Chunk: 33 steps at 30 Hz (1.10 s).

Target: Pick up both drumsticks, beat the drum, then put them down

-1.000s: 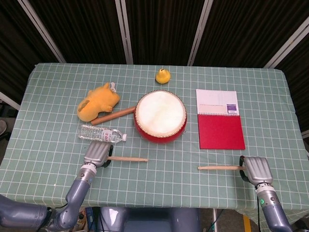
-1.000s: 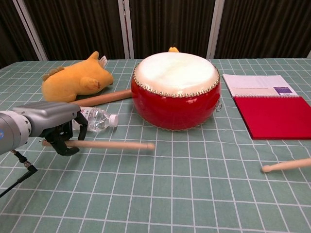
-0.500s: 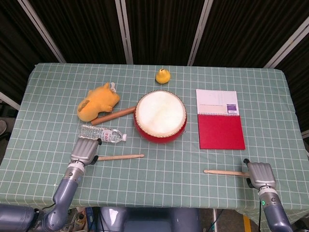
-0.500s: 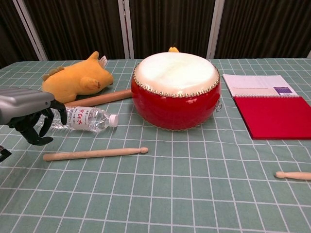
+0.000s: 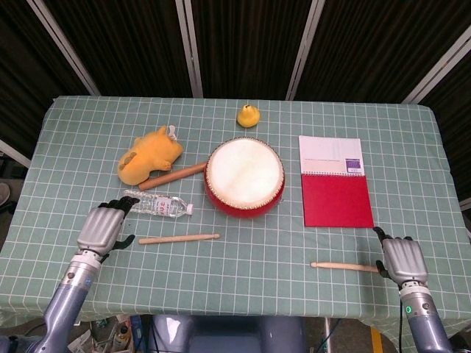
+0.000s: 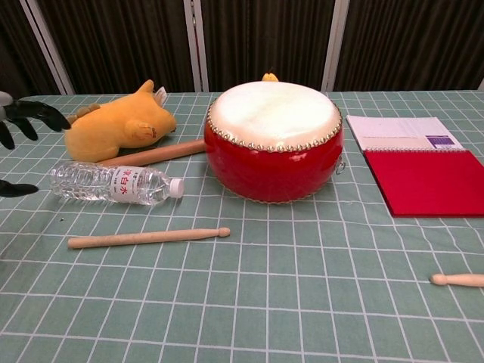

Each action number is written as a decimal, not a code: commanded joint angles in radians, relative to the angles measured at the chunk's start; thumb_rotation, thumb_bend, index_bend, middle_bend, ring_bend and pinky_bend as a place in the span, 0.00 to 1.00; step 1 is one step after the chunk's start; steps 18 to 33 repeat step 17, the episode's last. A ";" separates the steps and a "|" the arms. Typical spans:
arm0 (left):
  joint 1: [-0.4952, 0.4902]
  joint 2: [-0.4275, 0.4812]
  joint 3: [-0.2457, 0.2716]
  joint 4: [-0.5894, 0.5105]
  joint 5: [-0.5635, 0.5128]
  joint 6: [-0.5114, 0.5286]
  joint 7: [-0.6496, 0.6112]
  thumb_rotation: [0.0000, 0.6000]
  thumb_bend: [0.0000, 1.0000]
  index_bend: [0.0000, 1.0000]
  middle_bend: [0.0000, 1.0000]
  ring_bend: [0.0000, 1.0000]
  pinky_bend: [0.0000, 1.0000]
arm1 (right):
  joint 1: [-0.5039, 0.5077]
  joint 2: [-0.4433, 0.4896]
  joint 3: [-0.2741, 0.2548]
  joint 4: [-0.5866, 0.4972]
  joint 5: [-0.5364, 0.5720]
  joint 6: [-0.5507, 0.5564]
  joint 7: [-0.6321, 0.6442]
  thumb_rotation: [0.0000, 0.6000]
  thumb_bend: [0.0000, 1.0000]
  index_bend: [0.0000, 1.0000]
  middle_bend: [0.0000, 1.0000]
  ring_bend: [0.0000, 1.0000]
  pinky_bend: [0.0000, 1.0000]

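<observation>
Resting on the cloth point(image 5: 66, 147), both sticks point(image 5: 179, 239) point(image 5: 344, 265) lie free; your left hand point(image 5: 101, 229) and right hand point(image 5: 402, 259) are spread, holding nothing.

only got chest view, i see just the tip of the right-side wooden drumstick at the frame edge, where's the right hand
Observer: The right hand sits just right of that pale wooden drumstick, fingers apart and holding nothing. The stick lies flat with its butt end close beside the hand.
Operator: and the left hand, i only get dark fingertips
Observer: The left hand is open as well. It sits left of the other wooden drumstick, with a clear gap between them.
</observation>
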 commanded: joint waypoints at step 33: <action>0.387 0.095 0.141 0.324 0.438 0.300 -0.327 1.00 0.04 0.00 0.00 0.00 0.00 | -0.217 0.019 -0.010 0.246 -0.421 0.328 0.407 1.00 0.25 0.00 0.00 0.00 0.00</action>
